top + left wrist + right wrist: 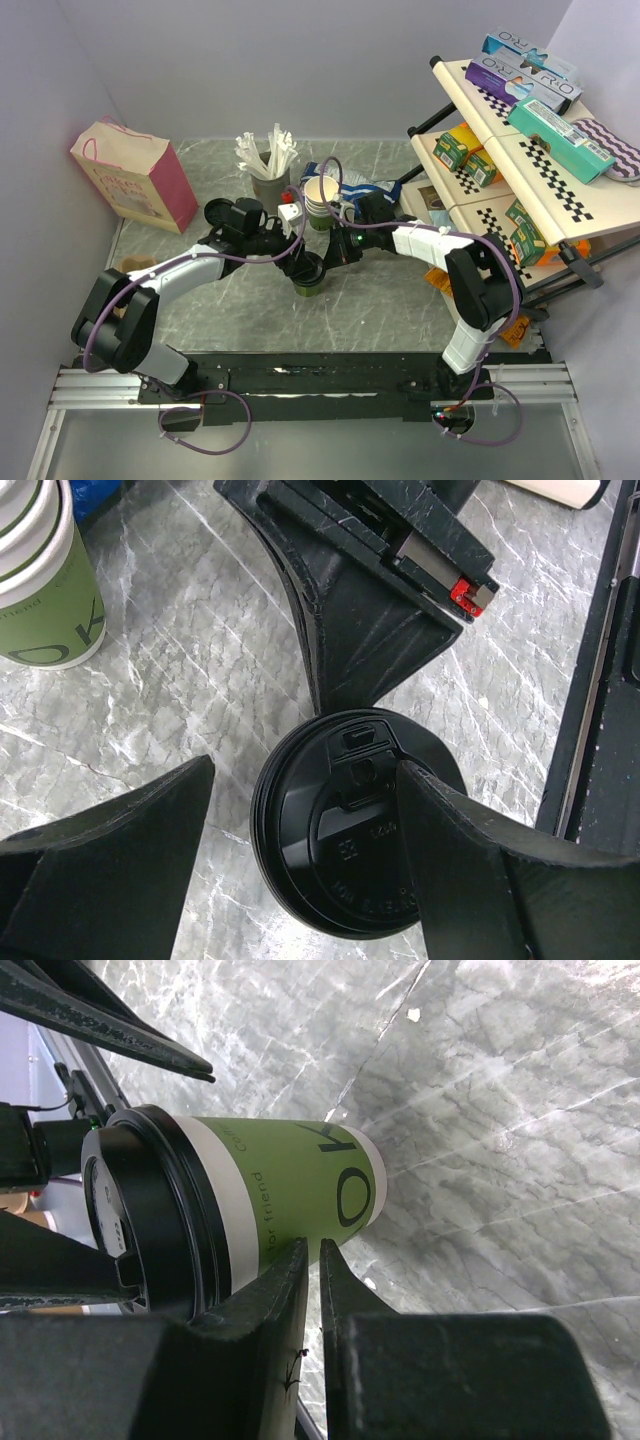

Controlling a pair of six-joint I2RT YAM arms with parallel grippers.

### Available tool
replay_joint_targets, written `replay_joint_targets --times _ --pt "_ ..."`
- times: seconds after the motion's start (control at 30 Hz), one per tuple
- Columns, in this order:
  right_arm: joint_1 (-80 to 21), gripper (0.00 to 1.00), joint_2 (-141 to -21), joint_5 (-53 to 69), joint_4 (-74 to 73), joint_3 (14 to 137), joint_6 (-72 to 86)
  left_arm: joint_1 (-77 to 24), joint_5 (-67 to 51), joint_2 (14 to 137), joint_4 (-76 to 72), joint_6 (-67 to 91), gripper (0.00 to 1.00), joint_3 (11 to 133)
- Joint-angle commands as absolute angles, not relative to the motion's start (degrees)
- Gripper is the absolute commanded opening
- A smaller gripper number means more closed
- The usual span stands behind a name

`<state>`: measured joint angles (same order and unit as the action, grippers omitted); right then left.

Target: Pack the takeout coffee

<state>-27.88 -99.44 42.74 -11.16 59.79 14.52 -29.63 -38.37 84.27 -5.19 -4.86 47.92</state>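
The takeout coffee (308, 275) stood upright on the marble-patterned tabletop (400, 300) at the centre, where both arms met. The left tool (305, 763) hung over it with its fingers spread apart, one on each side of the black lid. In the left wrist view, one finger overlapped the lid's rim and the other stood clear of it. The right tool (312, 1250) had its fingers drawn together with nothing between them, and it lay just beside the cup's green wall.

Several things could have gone wrong. As the left tool sat off-centre, closing it would probably have let one finger land first and shove or tip the cup. A squeeze at lid height could have popped the lid loose. The right tool, so near the cup's side, could have nudged it over or fouled the left fingers.

I counted one lidded coffee, one stack of lidless paper cups (321, 198) just behind it (the number in the stack was unclear), one pink paper bag (135, 175) well apart at the far left, and one holder of pale stirrers (270, 170).
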Motion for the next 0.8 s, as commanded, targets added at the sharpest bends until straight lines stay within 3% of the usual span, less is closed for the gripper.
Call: replay_joint_targets --times 0.0,0.27,0.77 --pt "-28.39 0.17 -100.11 43.86 -10.02 61.87 14.77 -29.88 -39.55 84.20 -6.15 -4.66 0.79 50.01" --pt "-28.39 0.19 -100.72 43.95 -11.51 63.28 14.42 -29.80 -36.74 84.99 -6.50 -3.08 0.79 49.31" --pt "-27.51 0.32 -96.68 42.19 -18.27 63.19 10.29 -29.71 -40.69 85.34 -12.65 5.89 0.78 44.83"
